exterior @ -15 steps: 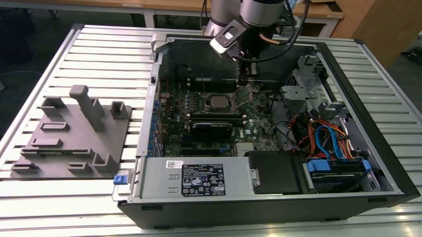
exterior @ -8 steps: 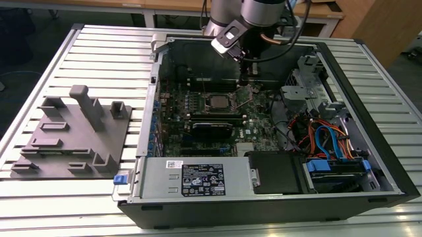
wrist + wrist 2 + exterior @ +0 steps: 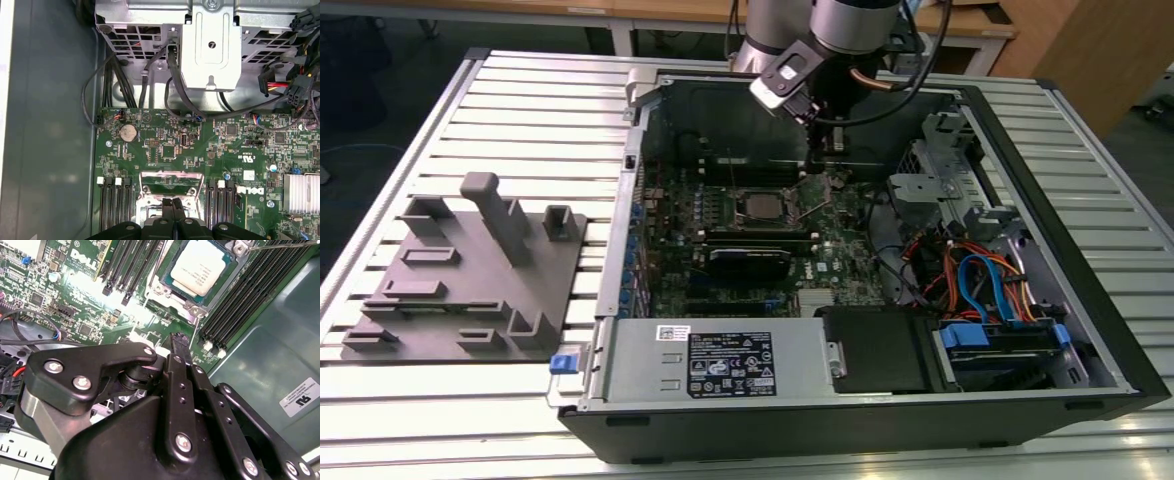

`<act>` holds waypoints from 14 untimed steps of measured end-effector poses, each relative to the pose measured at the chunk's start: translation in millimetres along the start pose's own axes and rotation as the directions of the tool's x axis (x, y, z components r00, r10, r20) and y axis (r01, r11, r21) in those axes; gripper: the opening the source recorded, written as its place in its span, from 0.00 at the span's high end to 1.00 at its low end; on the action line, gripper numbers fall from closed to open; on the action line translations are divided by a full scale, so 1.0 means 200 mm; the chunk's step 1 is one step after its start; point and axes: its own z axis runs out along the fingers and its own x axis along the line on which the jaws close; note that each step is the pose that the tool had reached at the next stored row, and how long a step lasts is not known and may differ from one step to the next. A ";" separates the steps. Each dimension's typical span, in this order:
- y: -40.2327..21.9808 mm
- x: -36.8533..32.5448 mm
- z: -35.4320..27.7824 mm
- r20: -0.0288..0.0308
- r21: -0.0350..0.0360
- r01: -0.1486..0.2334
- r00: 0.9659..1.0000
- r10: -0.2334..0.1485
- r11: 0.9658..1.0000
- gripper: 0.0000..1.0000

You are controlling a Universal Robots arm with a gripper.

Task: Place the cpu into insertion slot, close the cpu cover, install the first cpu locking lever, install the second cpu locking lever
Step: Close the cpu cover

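A slatted metal counter (image 3: 520, 90) carries an open computer case (image 3: 640, 360) lying on its side, set toward the counter's edge at the exterior view's right and reaching almost to the near edge. A grey moulded fixture (image 3: 467, 270) sits beside it, toward the edge at the exterior view's left. The robot arm (image 3: 847, 20) reaches down from the counter's far edge into the case, above the green motherboard (image 3: 841, 260). Its pincer (image 3: 818, 168) hangs close over the board next to the processor socket. In the first wrist view the pincer (image 3: 173, 201) is narrow, its two black fingers (image 3: 168, 212) pressed together with nothing between them. Just past the fingertips lies the cpu cover (image 3: 170, 176), a grey metal frame with green board showing through its cut-out. In the second wrist view the cpu (image 3: 202, 267) sits in the insertion slot (image 3: 186, 296), silver top exposed, between rows of black memory slots (image 3: 250, 295). A thin metal lever (image 3: 196, 330) juts out just beside the slot's corner.
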 end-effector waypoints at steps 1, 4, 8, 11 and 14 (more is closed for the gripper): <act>0.002 0.000 0.000 0.000 0.000 0.000 1.000 0.000 1.000 0.90; 0.007 0.000 0.000 0.000 0.000 0.000 1.000 0.000 1.000 0.90; 0.014 0.000 0.001 0.000 0.000 0.000 1.000 0.000 1.000 0.90; 0.019 0.000 0.000 0.000 0.000 0.000 1.000 0.000 1.000 0.90; 0.024 0.000 0.001 0.000 0.000 0.000 1.000 0.000 1.000 0.90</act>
